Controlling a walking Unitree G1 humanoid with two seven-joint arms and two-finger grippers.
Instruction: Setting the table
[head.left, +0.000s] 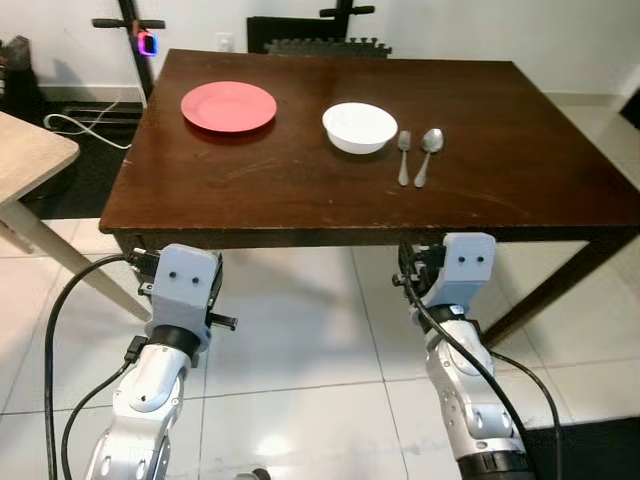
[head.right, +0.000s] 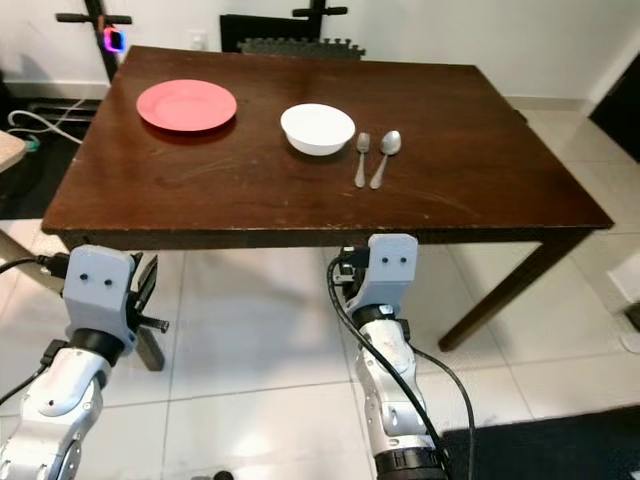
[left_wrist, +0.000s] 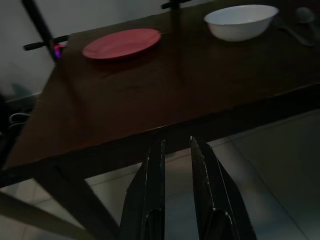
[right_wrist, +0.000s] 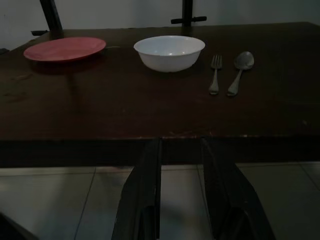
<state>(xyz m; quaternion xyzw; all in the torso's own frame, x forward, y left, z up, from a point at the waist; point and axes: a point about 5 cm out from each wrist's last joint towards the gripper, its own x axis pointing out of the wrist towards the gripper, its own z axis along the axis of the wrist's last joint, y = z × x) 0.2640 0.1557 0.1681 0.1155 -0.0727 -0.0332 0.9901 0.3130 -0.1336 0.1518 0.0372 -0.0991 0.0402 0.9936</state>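
Note:
On the dark wooden table (head.left: 290, 195) a red plate (head.left: 228, 106) lies at the far left. A white bowl (head.left: 359, 127) stands to its right near the middle. Just right of the bowl a fork (head.left: 404, 157) and a spoon (head.left: 427, 153) lie side by side. Both arms are held low in front of the table's near edge, below the top. My left gripper (left_wrist: 176, 142) points at the edge under the plate's side, open, with nothing between its fingers. My right gripper (right_wrist: 181, 142) faces the edge in line with the bowl, also open with nothing in it.
A light wooden table (head.left: 30, 150) juts in at the left, with cables (head.left: 85, 122) on the floor behind it. A black stand with a lit device (head.left: 147, 42) and a dark rack (head.left: 320, 46) are beyond the table. A table leg (head.left: 550, 285) slants down at the right.

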